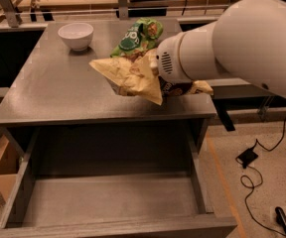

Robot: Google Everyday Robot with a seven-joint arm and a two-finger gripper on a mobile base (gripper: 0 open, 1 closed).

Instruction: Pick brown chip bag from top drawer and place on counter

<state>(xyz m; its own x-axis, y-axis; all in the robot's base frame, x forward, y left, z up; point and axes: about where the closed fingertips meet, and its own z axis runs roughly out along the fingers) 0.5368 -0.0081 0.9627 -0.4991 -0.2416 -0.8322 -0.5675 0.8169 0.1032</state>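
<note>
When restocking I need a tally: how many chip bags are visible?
2. Brown chip bag at the gripper, over the counter, right front; green bag just behind it. The arm may hide more.

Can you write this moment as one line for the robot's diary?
gripper: at brown chip bag, over counter right side | top drawer: open | green bag, white bowl: on counter
</note>
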